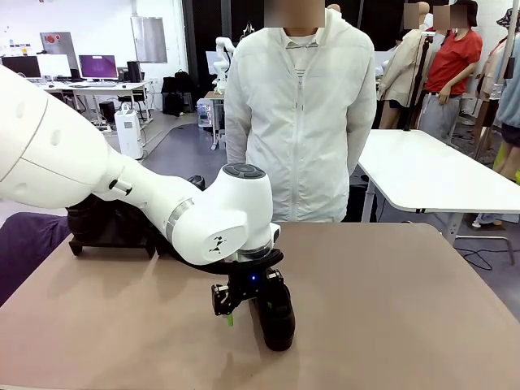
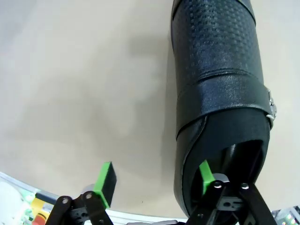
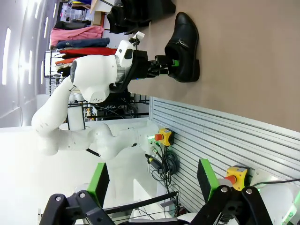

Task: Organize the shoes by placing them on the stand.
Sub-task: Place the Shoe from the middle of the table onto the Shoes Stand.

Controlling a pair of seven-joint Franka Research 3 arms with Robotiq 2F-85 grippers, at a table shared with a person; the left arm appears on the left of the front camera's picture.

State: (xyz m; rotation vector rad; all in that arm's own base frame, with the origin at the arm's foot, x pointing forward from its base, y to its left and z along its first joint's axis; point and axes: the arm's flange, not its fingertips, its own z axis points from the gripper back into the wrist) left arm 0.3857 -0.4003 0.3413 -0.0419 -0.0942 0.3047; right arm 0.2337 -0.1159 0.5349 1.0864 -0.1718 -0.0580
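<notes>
One glossy black shoe (image 1: 276,318) lies on the brown table near the front middle, and its textured toe (image 2: 213,61) points away in the left wrist view. My left gripper (image 1: 246,313) is down over the shoe's heel end. It is open: one green pad (image 2: 204,177) sits inside the shoe's opening, the other pad (image 2: 105,182) stands well clear outside, over bare table. The black stand (image 1: 110,229) is at the back left, mostly hidden behind my left arm. The right wrist view shows the shoe (image 3: 184,47) and stand (image 3: 140,11) from afar. My right gripper (image 3: 152,183) hangs open and empty off the table.
A person in a white jacket (image 1: 299,122) stands at the far edge, arms down. The table's right half (image 1: 406,309) is bare. My bulky left arm (image 1: 97,171) crosses the left side. A white table (image 1: 422,171) stands behind on the right.
</notes>
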